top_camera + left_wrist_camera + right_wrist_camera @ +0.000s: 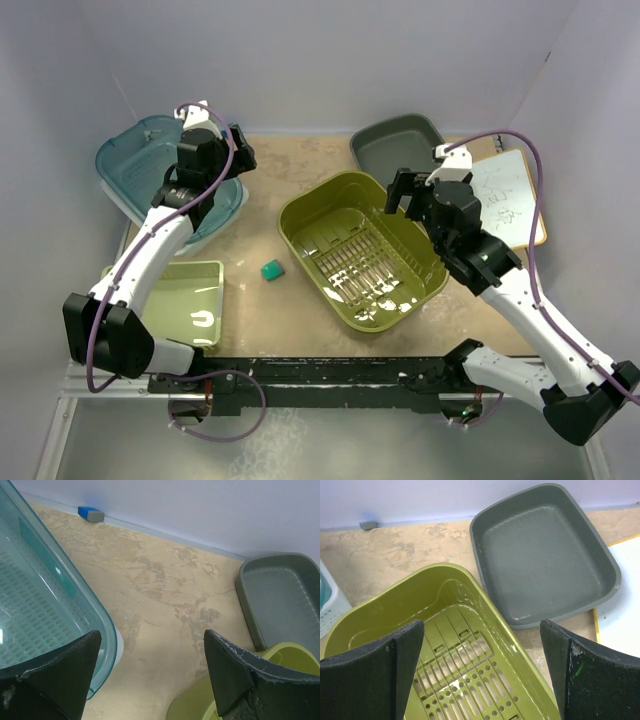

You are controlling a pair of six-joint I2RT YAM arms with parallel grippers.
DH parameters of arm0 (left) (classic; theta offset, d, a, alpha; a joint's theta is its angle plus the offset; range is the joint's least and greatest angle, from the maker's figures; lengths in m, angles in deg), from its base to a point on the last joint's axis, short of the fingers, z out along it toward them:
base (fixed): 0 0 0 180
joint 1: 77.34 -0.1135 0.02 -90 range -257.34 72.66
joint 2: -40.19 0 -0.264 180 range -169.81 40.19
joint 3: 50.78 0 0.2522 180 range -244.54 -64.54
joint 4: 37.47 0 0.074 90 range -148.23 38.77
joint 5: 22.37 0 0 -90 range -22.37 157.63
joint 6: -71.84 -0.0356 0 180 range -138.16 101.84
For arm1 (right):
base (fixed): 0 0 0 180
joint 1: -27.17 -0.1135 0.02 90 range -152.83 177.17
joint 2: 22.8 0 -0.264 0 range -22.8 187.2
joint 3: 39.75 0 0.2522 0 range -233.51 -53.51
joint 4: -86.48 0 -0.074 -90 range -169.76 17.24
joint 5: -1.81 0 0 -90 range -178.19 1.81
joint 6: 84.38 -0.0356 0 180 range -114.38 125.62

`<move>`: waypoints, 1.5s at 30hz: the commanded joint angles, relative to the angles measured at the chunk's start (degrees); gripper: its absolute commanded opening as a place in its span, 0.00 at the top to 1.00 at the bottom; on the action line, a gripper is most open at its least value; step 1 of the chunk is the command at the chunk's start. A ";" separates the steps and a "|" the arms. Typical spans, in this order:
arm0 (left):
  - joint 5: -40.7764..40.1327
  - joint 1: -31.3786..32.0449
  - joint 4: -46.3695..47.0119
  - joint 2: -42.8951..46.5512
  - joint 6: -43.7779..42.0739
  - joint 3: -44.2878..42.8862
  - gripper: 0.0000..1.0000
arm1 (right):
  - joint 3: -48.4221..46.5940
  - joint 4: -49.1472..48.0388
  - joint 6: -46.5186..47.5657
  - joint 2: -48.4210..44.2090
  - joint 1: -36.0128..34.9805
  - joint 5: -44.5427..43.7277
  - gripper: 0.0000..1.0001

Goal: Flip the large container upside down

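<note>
The large olive-green slotted container stands upright, open side up, in the middle of the table. It also shows in the right wrist view and at the bottom of the left wrist view. My right gripper is open and empty, hovering over the container's far right rim. My left gripper is open and empty, above bare table between a teal container and the olive one.
The translucent teal container sits at the far left. A grey tray is at the back. A pale green tray is near left, a small teal block beside it, and a whiteboard is at the right.
</note>
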 commanded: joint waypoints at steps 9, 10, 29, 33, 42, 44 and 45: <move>-9.00 -0.55 1.02 3.64 0.90 -1.08 0.19 | -3.30 -7.60 -3.91 7.50 -3.95 36.97 0.00; -10.22 -0.88 0.04 3.59 1.75 -1.96 0.19 | -2.71 -9.40 -3.97 8.13 -6.92 37.69 0.00; -8.84 -2.90 -2.01 0.69 4.25 -3.36 0.19 | -10.55 15.09 2.07 26.80 -31.06 11.56 0.37; -8.66 -2.90 -2.15 0.31 4.34 -3.60 0.19 | -12.20 14.94 1.64 26.59 -31.45 11.96 0.72; -9.22 -2.98 -4.15 1.62 2.38 -5.01 0.19 | -30.14 23.44 -2.21 26.43 -30.94 12.43 1.00; -9.42 -3.05 -5.13 1.92 1.19 -6.23 0.19 | -35.09 25.63 -3.69 27.36 -29.84 13.69 1.00; -9.69 -3.12 -5.87 1.96 0.56 -7.03 0.19 | -37.03 26.29 -4.78 27.86 -29.00 15.12 1.00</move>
